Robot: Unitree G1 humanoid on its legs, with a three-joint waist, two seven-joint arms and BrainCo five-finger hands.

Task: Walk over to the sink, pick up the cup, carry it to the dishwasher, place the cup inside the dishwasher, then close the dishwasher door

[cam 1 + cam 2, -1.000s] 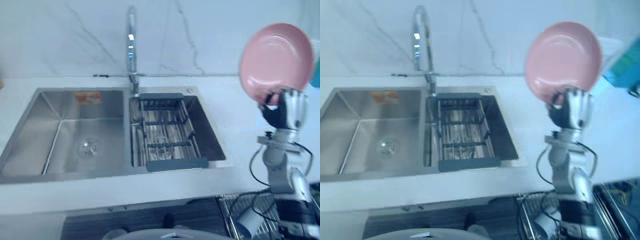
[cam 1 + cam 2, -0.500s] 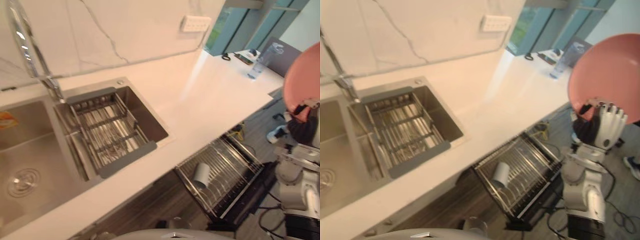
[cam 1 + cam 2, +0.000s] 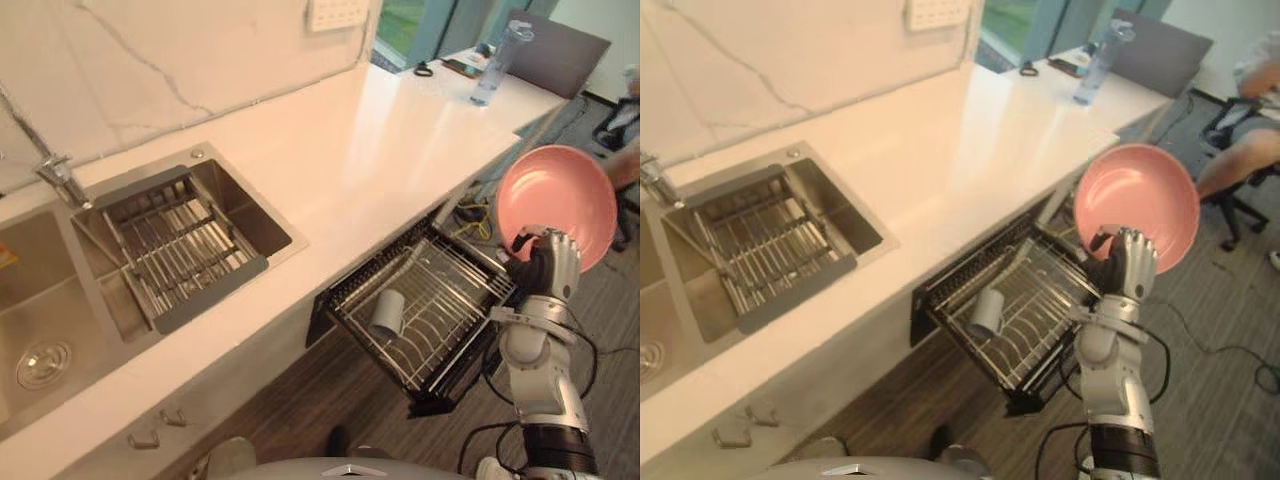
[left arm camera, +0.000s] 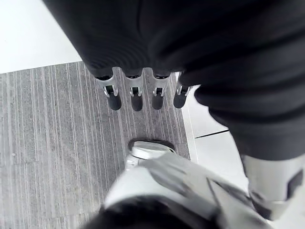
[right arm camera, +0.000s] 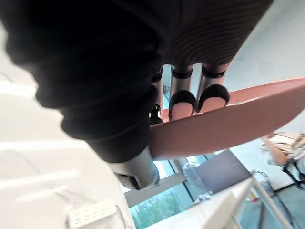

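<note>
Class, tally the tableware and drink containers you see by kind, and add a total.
Plate: 1, pink, held in the right hand
Cup: 1, lying in the dishwasher rack
Bottle: 1, standing on the counter
Total: 3

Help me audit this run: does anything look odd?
A cup already lies tipped in the open dishwasher's rack, while the right hand grips a pink plate instead.

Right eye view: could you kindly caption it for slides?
The right hand holds a pink plate near the pulled-out rack with a cup.
</note>
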